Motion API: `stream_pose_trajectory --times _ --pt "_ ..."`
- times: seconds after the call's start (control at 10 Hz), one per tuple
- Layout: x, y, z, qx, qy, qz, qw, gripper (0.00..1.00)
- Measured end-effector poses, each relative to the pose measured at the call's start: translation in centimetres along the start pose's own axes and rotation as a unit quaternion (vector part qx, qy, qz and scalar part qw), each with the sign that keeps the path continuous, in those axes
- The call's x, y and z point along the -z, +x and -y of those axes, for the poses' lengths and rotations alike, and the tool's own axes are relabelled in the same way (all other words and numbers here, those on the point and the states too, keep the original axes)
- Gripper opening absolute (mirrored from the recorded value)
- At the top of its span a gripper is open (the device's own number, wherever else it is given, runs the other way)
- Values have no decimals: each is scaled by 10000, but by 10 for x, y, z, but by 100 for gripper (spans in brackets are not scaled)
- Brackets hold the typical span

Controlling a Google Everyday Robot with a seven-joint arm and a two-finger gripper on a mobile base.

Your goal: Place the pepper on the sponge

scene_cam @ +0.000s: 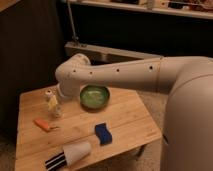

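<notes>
The small orange-red pepper lies on the left part of the wooden table. The dark blue sponge lies flat near the table's front, right of the pepper and apart from it. My gripper hangs at the end of the white arm over the table's back left. It is high up, well behind and to the right of the pepper, not touching it, open, with nothing between its fingers.
A round green bowl stands at the back middle of the table, right beside the arm's wrist. A white cup with black stripes lies on its side at the front edge. A dark shelf and bench stand behind.
</notes>
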Motion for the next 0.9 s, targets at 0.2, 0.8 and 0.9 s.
stream_pose_trajectory --times 0.2,0.8,0.9 --pt "-1 -23 -1 255 12 9 9997 80" --pt "7 5 -3 1135 258 1086 9872 80" --pt "7 15 -4 1308 234 1349 9819 80"
